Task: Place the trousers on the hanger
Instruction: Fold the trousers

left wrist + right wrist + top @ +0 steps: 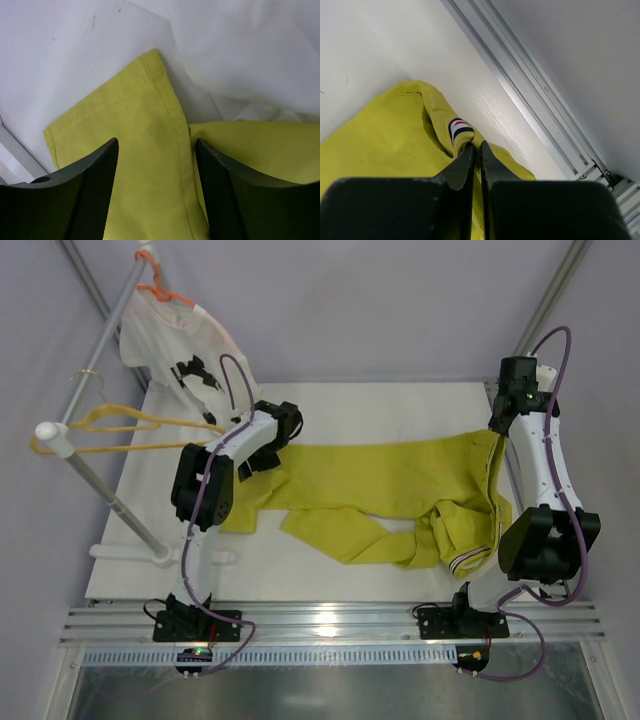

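The hanger (150,420) hangs bare at the left. The left end effector (155,190) is wide over a leg end, ready to grab. The trousers (380,485) lie on the tabletop (400,405). The right end effector (476,150) pinches the waist, likely to lift it.

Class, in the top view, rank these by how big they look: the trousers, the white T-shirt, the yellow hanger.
1. trousers, clearly largest.
2. white T-shirt.
3. yellow hanger: long but thin, covering the least area.
The last two hang raised, nearer the camera, so their true sizes are unsure.
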